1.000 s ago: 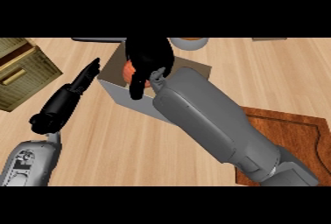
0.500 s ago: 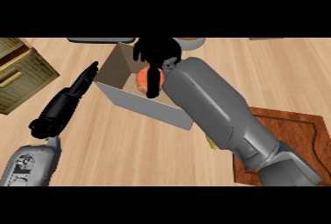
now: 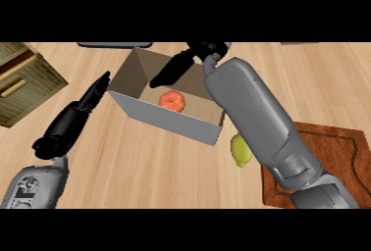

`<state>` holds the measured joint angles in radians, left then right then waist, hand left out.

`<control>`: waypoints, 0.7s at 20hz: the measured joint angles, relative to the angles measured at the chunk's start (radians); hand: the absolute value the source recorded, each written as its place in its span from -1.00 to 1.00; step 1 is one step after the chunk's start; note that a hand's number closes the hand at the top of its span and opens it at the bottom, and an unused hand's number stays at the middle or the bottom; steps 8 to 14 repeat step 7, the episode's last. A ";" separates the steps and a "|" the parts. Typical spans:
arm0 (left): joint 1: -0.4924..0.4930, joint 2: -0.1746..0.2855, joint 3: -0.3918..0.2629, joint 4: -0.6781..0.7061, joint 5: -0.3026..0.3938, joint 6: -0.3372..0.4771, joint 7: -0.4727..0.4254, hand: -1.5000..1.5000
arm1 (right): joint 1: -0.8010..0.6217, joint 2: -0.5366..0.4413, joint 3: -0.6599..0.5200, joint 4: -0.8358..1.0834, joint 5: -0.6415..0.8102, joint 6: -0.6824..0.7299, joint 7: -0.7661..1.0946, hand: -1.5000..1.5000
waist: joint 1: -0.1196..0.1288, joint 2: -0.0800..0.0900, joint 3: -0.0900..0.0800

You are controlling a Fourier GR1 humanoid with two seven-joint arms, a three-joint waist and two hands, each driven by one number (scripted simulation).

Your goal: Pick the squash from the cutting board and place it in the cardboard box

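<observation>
So, squash [image 3: 172, 101]: an orange-red round thing, seen on the floor of the box, near its middle and towards the front wall; it is held by neither hand.
Box [image 3: 170, 120]: an open cardboard box, set at a slant on the counter; its pale front wall is turned to the viewer, and its brown inside is shown from above.
Right hand [image 3: 174, 71]: seen over the box's far rim, black, released; its fingers [image 3: 159, 81] are stretched down and to the left into the box. The fingertips are set just apart from the squash, and nothing is grasped.
Right forearm [image 3: 253, 117]: a grey arm, brought in from the lower right; it is laid across the box's right corner and hides part of the board.
Left hand [image 3: 69, 122]: found left of the box, black and relaxed, with its fingers straight and pointed up at the box's left corner. Whether that corner is touched cannot be told. Nothing is grasped.
Left forearm [image 3: 33, 186]: seen at the lower left edge.
Fruit [image 3: 240, 149]: a yellow-green piece, lying on the counter between box and board, half hidden by the right forearm.
Board [image 3: 333, 147]: dark brown wood with a groove, set at the lower right.
Counter [image 3: 145, 166]: pale wood planks.
Drawer unit [image 3: 25, 83]: olive wood, placed at the upper left, well apart from the box.
</observation>
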<state>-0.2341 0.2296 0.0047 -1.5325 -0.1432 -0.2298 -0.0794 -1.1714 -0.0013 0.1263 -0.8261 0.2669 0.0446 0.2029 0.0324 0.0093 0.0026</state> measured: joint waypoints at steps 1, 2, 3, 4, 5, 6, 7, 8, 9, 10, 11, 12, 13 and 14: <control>-0.004 -0.001 -0.002 -0.005 -0.001 0.001 0.008 0.00 | 0.008 0.000 -0.035 -0.004 -0.043 -0.026 -0.004 -1.00 | 0.001 -0.001 0.000; -0.011 -0.003 -0.002 0.000 -0.002 0.002 0.008 0.00 | 0.013 0.001 -0.063 -0.005 -0.080 -0.053 -0.009 -1.00 | 0.000 0.000 0.000; -0.020 -0.002 0.001 0.007 0.000 0.000 0.009 0.00 | 0.018 0.001 -0.087 0.004 -0.112 -0.080 -0.020 -1.00 | 0.001 0.001 -0.001; -0.014 -0.003 0.001 0.006 -0.002 0.002 0.005 0.00 | 0.028 0.001 -0.108 0.015 -0.136 -0.105 -0.036 -1.00 | 0.002 0.001 -0.001; -0.017 -0.004 0.001 0.010 -0.005 0.005 0.007 0.00 | 0.030 0.001 -0.136 0.029 -0.157 -0.118 -0.055 -1.00 | 0.000 0.001 -0.001; -0.015 0.002 0.009 0.017 -0.002 0.000 -0.004 0.00 | 0.032 -0.001 -0.160 0.037 -0.173 -0.127 -0.067 -1.00 | -0.003 0.001 -0.002; -0.016 0.006 0.014 0.021 0.001 -0.005 -0.005 0.00 | 0.032 -0.006 -0.182 0.050 -0.185 -0.138 -0.084 -1.00 | -0.005 0.000 -0.002; -0.016 0.006 0.014 0.021 0.001 -0.005 -0.005 0.00 | 0.032 -0.006 -0.182 0.050 -0.185 -0.138 -0.084 -1.00 | -0.005 0.000 -0.002; -0.016 0.006 0.014 0.021 0.001 -0.005 -0.005 0.00 | 0.032 -0.006 -0.182 0.050 -0.185 -0.138 -0.084 -1.00 | -0.005 0.000 -0.002; -0.016 0.006 0.014 0.021 0.001 -0.005 -0.005 0.00 | 0.032 -0.006 -0.182 0.050 -0.185 -0.138 -0.084 -1.00 | -0.005 0.000 -0.002; -0.016 0.006 0.014 0.021 0.001 -0.005 -0.005 0.00 | 0.032 -0.006 -0.182 0.050 -0.185 -0.138 -0.084 -1.00 | -0.005 0.000 -0.002; -0.016 0.006 0.014 0.021 0.001 -0.005 -0.005 0.00 | 0.032 -0.006 -0.182 0.050 -0.185 -0.138 -0.084 -1.00 | -0.005 0.000 -0.002; -0.016 0.006 0.014 0.021 0.001 -0.005 -0.005 0.00 | 0.032 -0.006 -0.182 0.050 -0.185 -0.138 -0.084 -1.00 | -0.005 0.000 -0.002; -0.016 0.006 0.014 0.021 0.001 -0.005 -0.005 0.00 | 0.032 -0.006 -0.182 0.050 -0.185 -0.138 -0.084 -1.00 | -0.005 0.000 -0.002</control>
